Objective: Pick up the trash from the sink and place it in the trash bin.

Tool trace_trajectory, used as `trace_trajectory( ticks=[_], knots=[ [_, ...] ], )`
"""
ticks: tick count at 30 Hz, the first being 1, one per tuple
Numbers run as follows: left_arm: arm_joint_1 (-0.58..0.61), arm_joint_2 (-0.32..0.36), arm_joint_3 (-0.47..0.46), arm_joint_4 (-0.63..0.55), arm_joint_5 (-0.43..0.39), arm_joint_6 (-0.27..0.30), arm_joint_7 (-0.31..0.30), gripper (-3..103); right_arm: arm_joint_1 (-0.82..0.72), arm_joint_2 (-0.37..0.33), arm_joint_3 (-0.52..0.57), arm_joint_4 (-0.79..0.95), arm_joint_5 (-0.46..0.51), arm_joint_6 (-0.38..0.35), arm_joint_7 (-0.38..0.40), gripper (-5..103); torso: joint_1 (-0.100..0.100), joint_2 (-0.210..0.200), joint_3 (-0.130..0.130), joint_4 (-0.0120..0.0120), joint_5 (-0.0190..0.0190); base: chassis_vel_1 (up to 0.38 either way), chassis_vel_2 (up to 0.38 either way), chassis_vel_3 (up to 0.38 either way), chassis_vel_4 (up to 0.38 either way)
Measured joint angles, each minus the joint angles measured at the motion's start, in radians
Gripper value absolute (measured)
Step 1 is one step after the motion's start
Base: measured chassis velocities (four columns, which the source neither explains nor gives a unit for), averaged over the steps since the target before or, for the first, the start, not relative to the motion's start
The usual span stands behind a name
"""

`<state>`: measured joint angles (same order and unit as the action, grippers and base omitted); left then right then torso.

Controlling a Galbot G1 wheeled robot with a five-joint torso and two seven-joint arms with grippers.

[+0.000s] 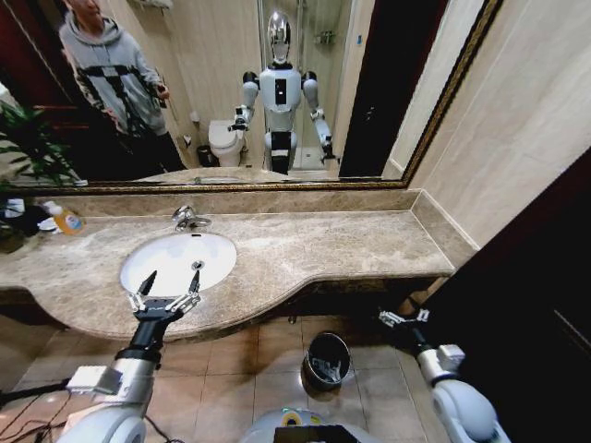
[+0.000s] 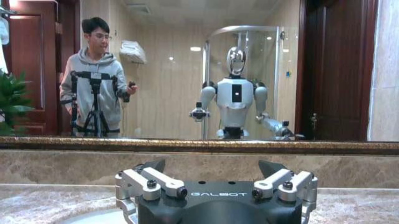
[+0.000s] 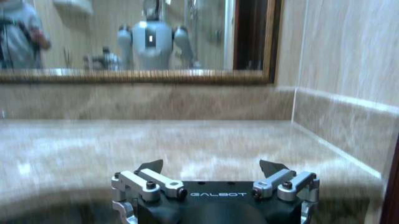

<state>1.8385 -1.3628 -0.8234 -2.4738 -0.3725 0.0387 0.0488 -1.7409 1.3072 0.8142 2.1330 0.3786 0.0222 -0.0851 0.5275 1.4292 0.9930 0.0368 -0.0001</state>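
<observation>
The white oval sink [image 1: 175, 261] sits in the beige marble countertop [image 1: 314, 245], with its chrome faucet [image 1: 188, 219] behind it. The trash bin is in view, and the basin looks bare and white. My left gripper [image 1: 174, 281] hovers over the sink's front edge, open and holding nothing; the left wrist view has it [image 2: 212, 165] facing the mirror. My right gripper [image 1: 404, 317] hangs open and unladen below the counter's right end, and in the right wrist view it [image 3: 212, 164] looks across the countertop [image 3: 187, 144]. The dark trash bin [image 1: 326, 360] stands on the floor between my arms.
An orange soap bottle [image 1: 65, 219] and a green plant [image 1: 23, 148] stand at the counter's far left. A large mirror [image 1: 277, 83] covers the wall behind. A tiled side wall [image 1: 517, 157] closes the right. The floor [image 1: 240, 360] around the bin is tiled.
</observation>
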Motion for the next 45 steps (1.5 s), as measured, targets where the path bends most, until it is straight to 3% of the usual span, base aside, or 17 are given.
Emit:
trace_trajectory(
  ticks=[7,18,26,45],
  knots=[
    [0.0,0.0,0.0,0.0,0.0,0.0,0.0,100,-0.021,0.018,-0.019,0.109,0.006,0.046,0.003,100,0.0,0.0,0.0,0.0001,0.0001,0.0,0.0,0.0,0.0],
    [0.0,0.0,0.0,0.0,0.0,0.0,0.0,100,0.006,0.056,-0.108,0.239,-0.076,-0.002,-0.014,100,0.0,0.0,0.0,0.0001,-0.0001,0.0,0.0,0.0,0.0],
    [0.0,0.0,0.0,0.0,0.0,0.0,0.0,100,0.025,0.068,-0.135,0.218,-0.138,-0.002,-0.05,100,0.0,0.0,0.0,0.0,0.0,0.0,0.0,0.0,0.0],
    [0.0,0.0,0.0,0.0,0.0,0.0,0.0,100,0.046,0.071,-0.168,0.191,-0.156,-0.009,-0.061,100,0.0,0.0,0.0,0.0001,0.0,0.0,0.0,0.0,0.0]
  ],
)
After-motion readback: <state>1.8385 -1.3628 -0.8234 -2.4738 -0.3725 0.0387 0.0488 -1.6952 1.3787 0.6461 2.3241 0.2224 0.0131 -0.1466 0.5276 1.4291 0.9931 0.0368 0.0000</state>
